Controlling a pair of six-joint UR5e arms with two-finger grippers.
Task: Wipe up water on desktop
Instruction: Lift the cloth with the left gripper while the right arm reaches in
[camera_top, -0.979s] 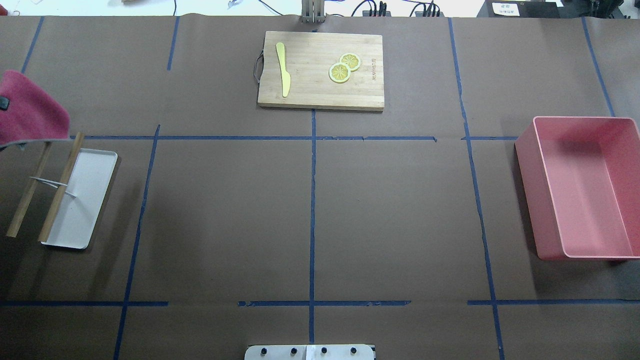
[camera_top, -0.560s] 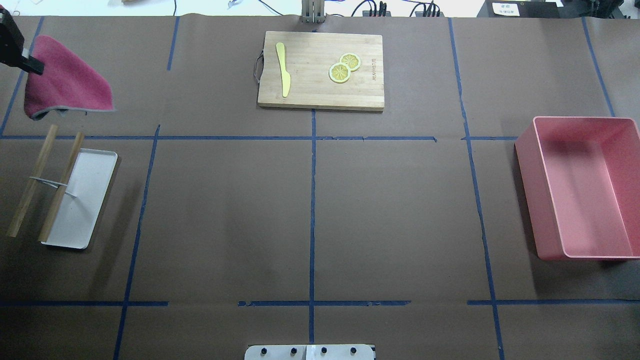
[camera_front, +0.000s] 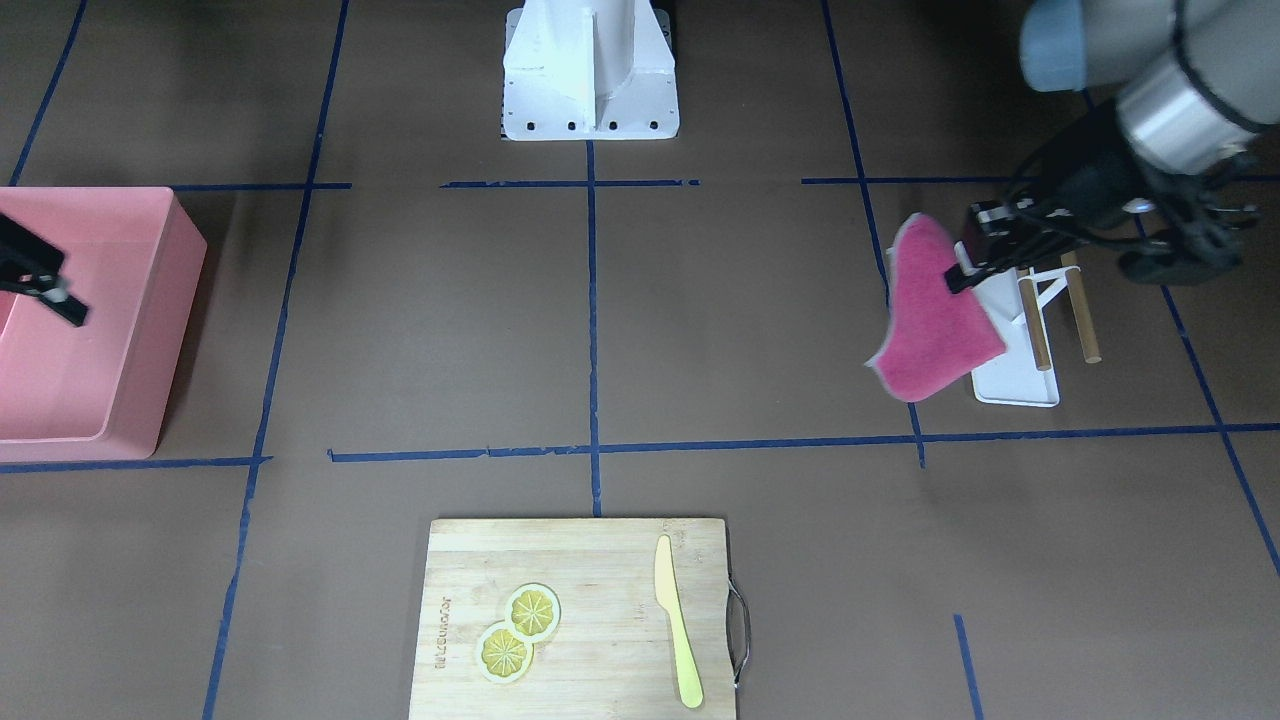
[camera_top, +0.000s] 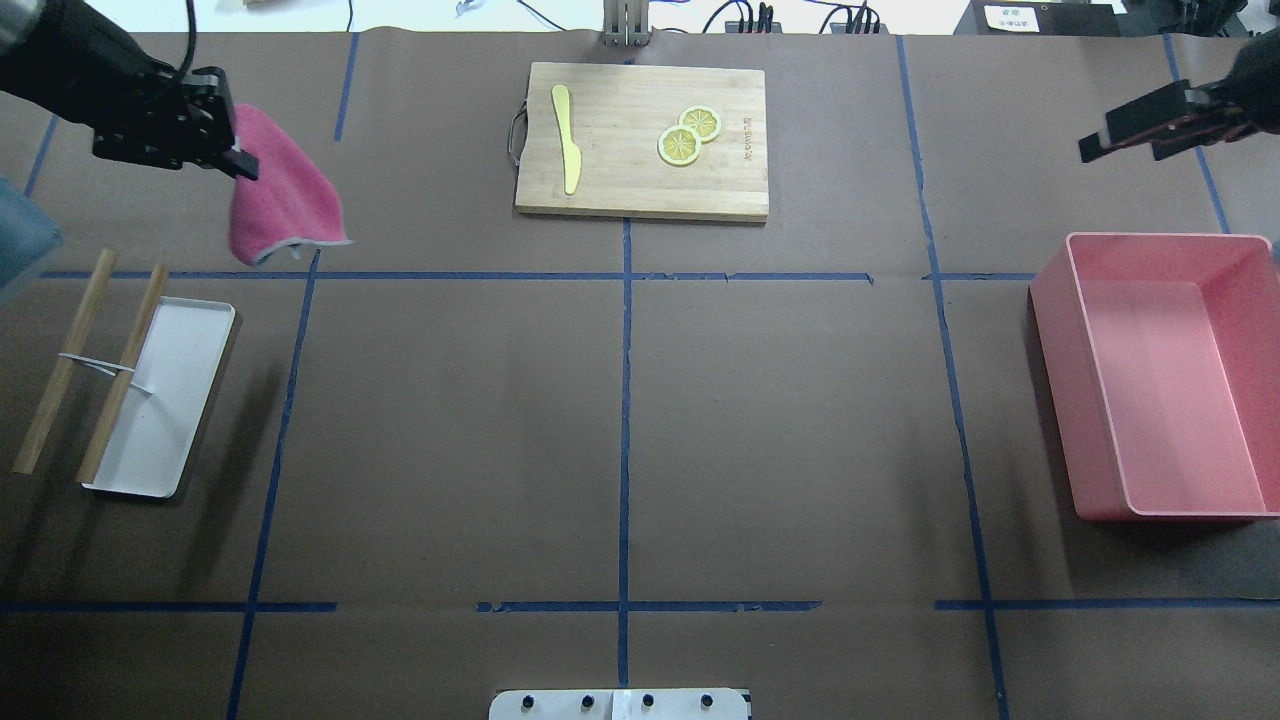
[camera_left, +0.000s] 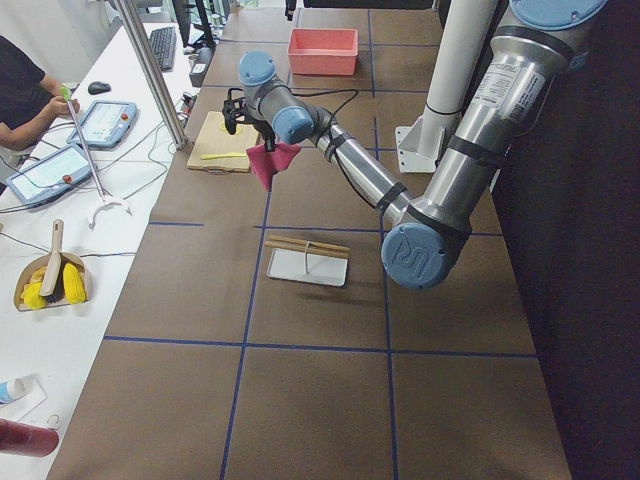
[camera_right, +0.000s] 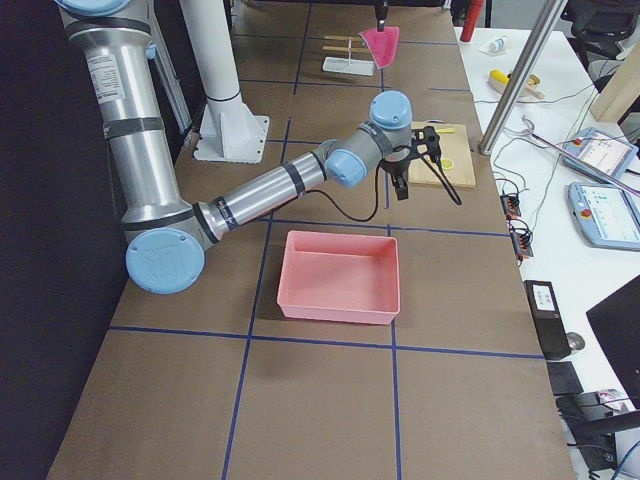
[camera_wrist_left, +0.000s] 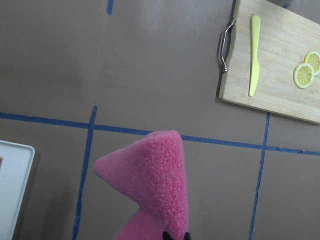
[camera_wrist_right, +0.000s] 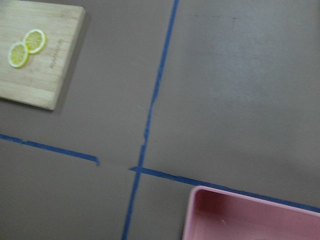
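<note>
Left tool (camera_top: 240, 163) clamped on fuzzy pink cloth (camera_top: 285, 205), limp triangle above matte brown desktop (camera_top: 450, 430), right tool (camera_top: 1120, 148) apart

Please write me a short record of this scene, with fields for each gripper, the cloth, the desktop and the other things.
left gripper: shut on pink cloth, held in the air
right gripper: open, holds nothing
pink cloth: hangs from left gripper, not touching desktop
desktop: no water that I can see
cutting board: yellow knife and two lemon slices on it
other things: pink bin, white tray
</note>
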